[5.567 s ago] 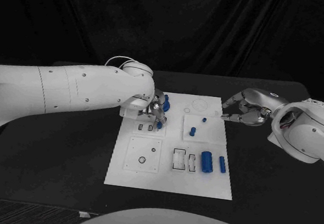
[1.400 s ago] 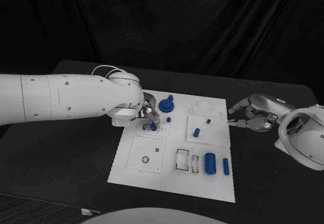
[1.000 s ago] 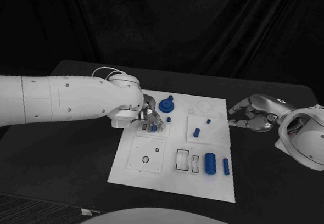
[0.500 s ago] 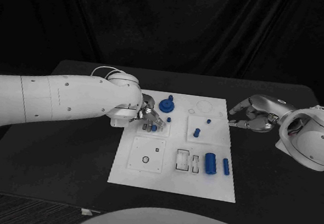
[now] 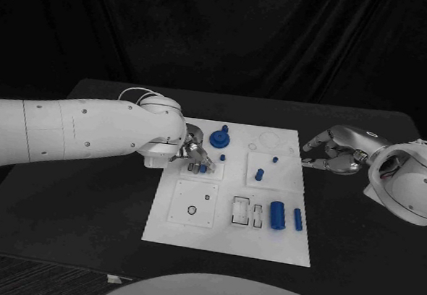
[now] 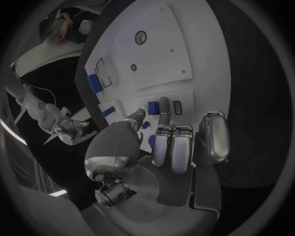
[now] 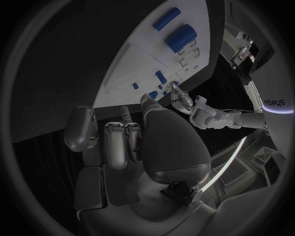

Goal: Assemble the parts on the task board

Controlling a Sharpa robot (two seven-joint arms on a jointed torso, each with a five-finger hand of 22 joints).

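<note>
Under left hand (image 5: 194,153): blue part (image 5: 201,167)

A flat white task board (image 5: 225,240) of smooth, matt plastic is lying on a black table (image 5: 79,211) whose top is showing a dull, faintly grained finish. Small blue plastic parts (image 5: 276,215), smooth and lightly sheened, are catching the light. The left hand (image 5: 194,153), silver brushed metal with a soft gleam, is showing dark matt pads on its fingers (image 6: 162,129). The right hand (image 5: 330,155) is wearing the same polished metal shell. Both glossy white plastic arms (image 5: 79,131) are reflecting highlights, while heavy black cloth curtains (image 5: 238,34) are hanging in matt folds behind.
</note>
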